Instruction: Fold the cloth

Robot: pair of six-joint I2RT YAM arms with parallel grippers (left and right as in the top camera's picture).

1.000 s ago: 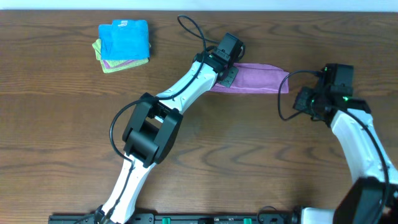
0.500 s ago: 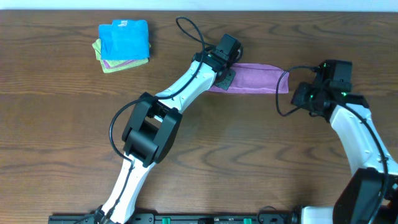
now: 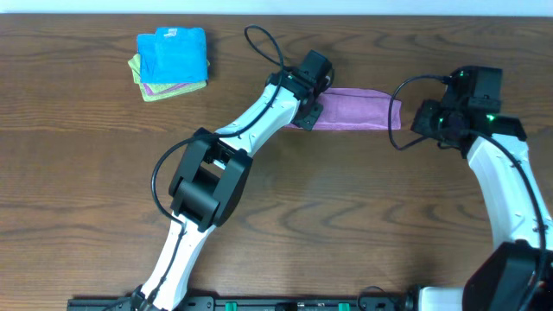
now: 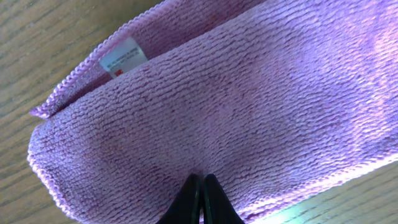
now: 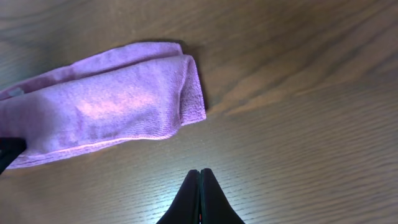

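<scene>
While the left pincer [image 4: 200, 182], closed, sits on the nine o'clock end of the cloth [image 3: 359, 109], press the fold flat; right pincer [image 5: 200, 174], closed, hangs clear.

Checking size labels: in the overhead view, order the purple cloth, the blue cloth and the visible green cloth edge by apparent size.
1-2. purple cloth and blue cloth: too alike to rank; the purple one is longer but narrower, its end hidden under the left gripper.
3. green cloth edge: a thin sliver, clearly smallest.
</scene>
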